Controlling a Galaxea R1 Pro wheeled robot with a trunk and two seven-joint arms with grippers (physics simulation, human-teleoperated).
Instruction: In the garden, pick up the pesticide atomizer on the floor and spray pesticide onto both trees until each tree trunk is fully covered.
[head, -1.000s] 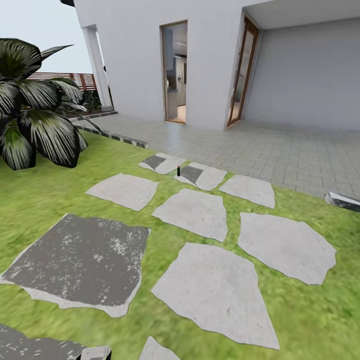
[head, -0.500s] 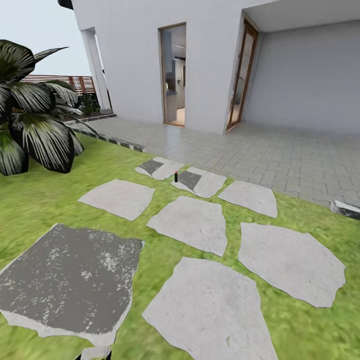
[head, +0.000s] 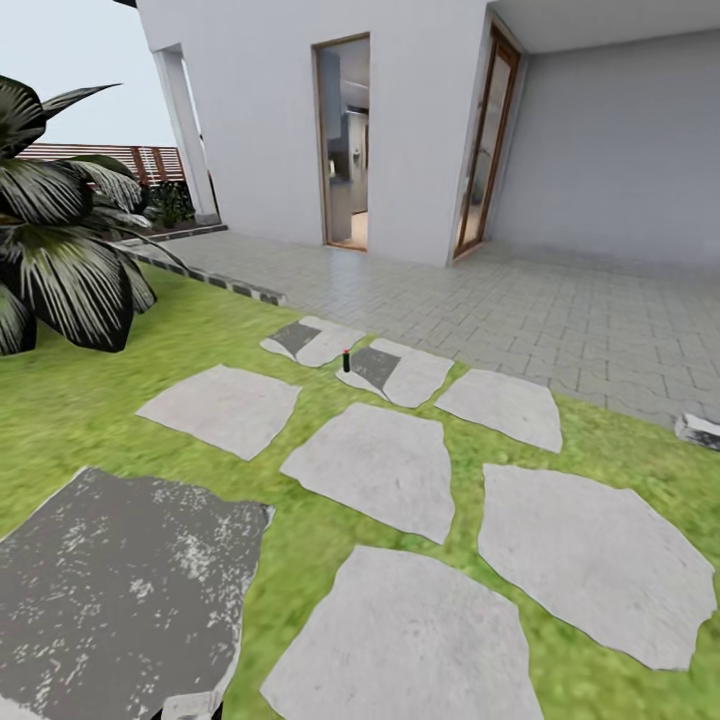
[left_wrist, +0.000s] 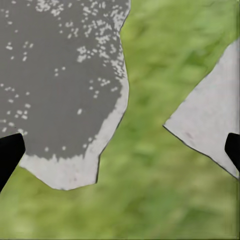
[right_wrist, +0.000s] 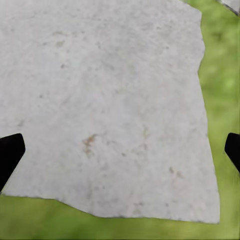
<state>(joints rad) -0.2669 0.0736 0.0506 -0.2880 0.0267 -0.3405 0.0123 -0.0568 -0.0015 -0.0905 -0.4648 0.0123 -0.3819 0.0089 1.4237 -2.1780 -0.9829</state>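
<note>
A small dark bottle with a red top, the pesticide atomizer (head: 346, 360), stands upright on the far stepping stones of the green lawn (head: 120, 380). It is well ahead of me. My left gripper (left_wrist: 120, 152) is open, hanging over grass between a dark grey stone (left_wrist: 55, 75) and a pale one (left_wrist: 215, 120). My right gripper (right_wrist: 120, 152) is open too, above a pale stepping stone (right_wrist: 100, 100). Nothing sits between either pair of fingers. The tall trees and their trunks are out of view.
A short palm (head: 60, 260) grows at the left, with a brown slat fence (head: 90, 160) behind it. Grey paving (head: 560, 310) runs along the white house, which has an open doorway (head: 345, 140). Flat stepping stones (head: 370, 465) cross the grass.
The whole head view has shifted: the camera has moved forward over the stepping stones and the atomizer appears slightly nearer. Nothing in the garden has moved.
</note>
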